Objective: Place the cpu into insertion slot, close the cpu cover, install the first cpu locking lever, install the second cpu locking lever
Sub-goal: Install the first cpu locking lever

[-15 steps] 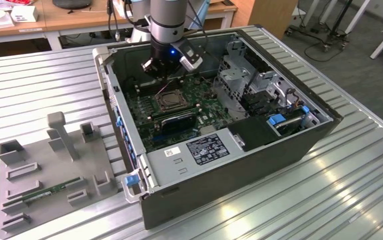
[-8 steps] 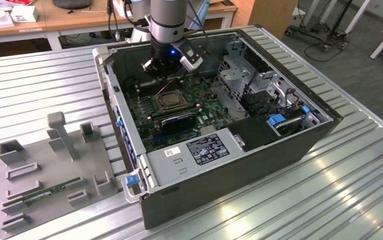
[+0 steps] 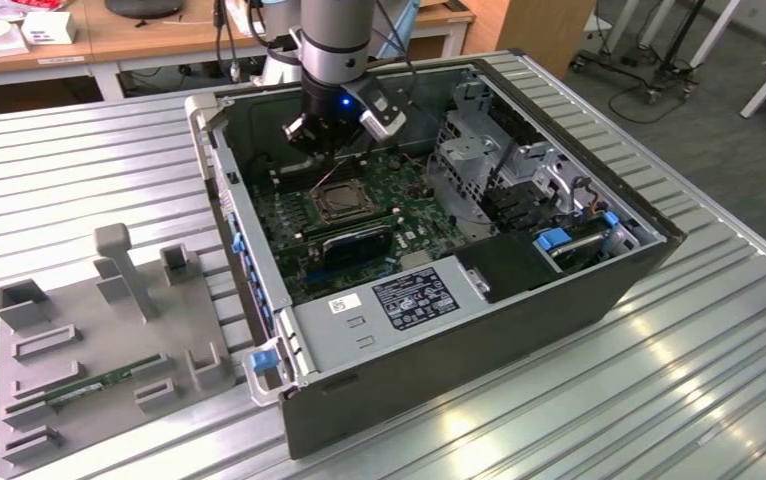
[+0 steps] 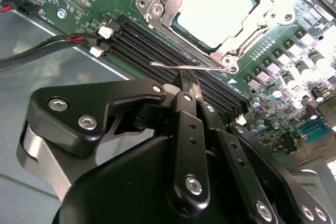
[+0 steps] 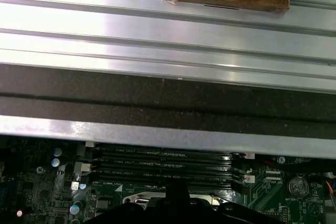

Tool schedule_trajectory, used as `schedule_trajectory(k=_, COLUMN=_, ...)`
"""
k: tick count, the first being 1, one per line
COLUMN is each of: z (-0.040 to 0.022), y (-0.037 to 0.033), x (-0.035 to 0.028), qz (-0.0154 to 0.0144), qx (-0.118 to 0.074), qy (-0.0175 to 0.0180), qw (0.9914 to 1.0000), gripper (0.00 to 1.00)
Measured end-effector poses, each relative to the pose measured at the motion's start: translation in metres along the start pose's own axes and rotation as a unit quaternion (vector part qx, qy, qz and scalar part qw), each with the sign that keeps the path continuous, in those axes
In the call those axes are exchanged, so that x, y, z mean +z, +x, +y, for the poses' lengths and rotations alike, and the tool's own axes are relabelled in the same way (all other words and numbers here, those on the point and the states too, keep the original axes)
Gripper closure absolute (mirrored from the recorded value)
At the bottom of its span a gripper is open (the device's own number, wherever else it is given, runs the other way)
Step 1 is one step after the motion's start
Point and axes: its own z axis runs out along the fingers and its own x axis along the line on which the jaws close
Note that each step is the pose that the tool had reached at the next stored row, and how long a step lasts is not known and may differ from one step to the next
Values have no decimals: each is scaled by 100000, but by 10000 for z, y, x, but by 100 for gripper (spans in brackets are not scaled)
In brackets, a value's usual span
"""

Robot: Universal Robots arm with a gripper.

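One gripper (image 4: 184,85) at lever (image 4: 181,66), cpu (image 4: 218,9) seated

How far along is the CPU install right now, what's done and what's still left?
Done, as far as it shows: the cpu sits in the insertion slot and the cpu cover lies flat over it, its face showing through the cut-out. In hand: the claw is down beside a thin wire locking lever at the socket's edge. Left: that lever stands free, not yet latched; I cannot tell the state of the other lever.
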Motion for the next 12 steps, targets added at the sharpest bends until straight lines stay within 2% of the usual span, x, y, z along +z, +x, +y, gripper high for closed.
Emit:
schedule_trajectory(k=4, z=-1, y=0, x=0, qz=17, qx=5, qy=25, qw=100000, gripper=89)
schedule_trajectory(k=8, z=-1, y=0, x=3, qz=-9, qx=10, qy=-189, qw=100000, gripper=89)
schedule_trajectory(k=12, z=-1, y=0, x=3, qz=-7, qx=12, qy=-200, qw=100000, gripper=89)
